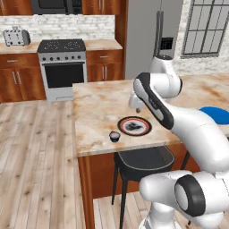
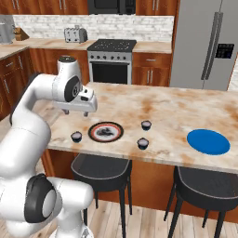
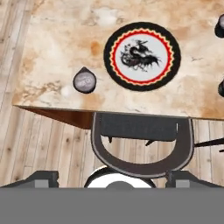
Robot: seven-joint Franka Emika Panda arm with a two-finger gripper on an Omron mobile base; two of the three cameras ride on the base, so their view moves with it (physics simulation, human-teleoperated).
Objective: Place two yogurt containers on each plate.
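Note:
The black plate (image 2: 106,132) with a red-orange ring lies near the island's front edge, seen from above as the same plate (image 3: 142,56) in the hand view. One yogurt container (image 2: 76,136) stands just left of it on the counter. Two more yogurt containers (image 2: 146,125) (image 2: 142,143) stand to its right. The blue plate (image 2: 208,141) lies bare further right. My gripper (image 2: 76,112) hovers open and holding nothing above the counter's front left part, above and a little behind the left cup (image 3: 84,81). In the left base view the cup (image 1: 115,136) sits beside the black plate (image 1: 134,126).
The marble island counter (image 2: 176,111) ends just in front of the plate. Two dark stools (image 2: 100,167) (image 2: 204,186) stand under its front edge. A stove (image 2: 111,60) and fridge (image 2: 209,42) line the back wall.

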